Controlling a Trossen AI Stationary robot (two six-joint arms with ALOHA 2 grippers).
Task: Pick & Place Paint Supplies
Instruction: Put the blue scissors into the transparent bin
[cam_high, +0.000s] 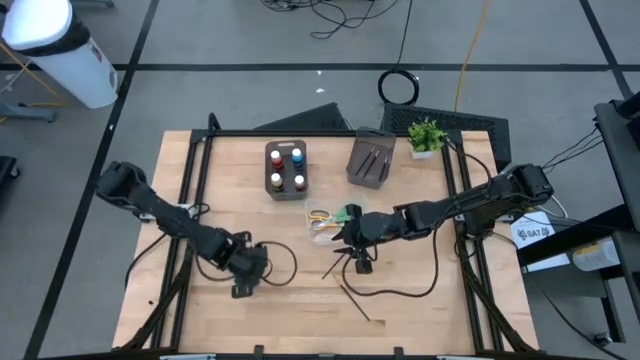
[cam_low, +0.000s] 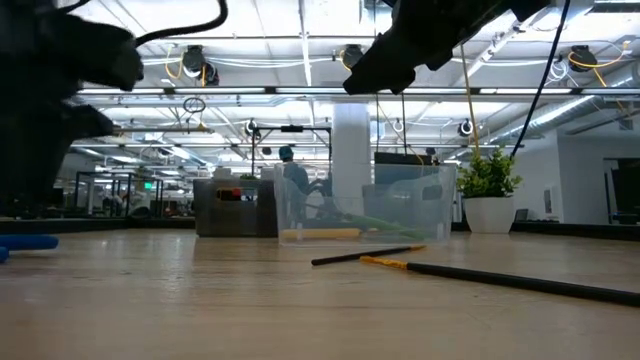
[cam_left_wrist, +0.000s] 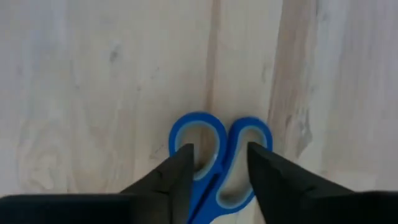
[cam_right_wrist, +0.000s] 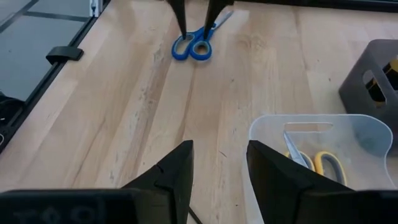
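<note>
You are looking at the left gripper (cam_left_wrist: 217, 168) sitting low over the blue-handled scissors (cam_left_wrist: 219, 163), which are lying flat on the wooden table (cam_high: 200, 320) in the lower left of the high view. Its fingers (cam_left_wrist: 177, 171) are standing apart, straddling the handle loops, gripping nothing.

The right gripper (cam_right_wrist: 219, 163) is hovering near the centre of the table, beside the clear plastic box (cam_right_wrist: 367, 134); its fingers are parted and empty.

The yellow-handled scissors (cam_right_wrist: 323, 163) are lying inside that box. Thin dark brushes (cam_low: 500, 278) are lying on the wood below centre in the high view. The paint bottles (cam_high: 286, 168) are standing in a dark tray (cam_high: 286, 195) above centre.
</note>
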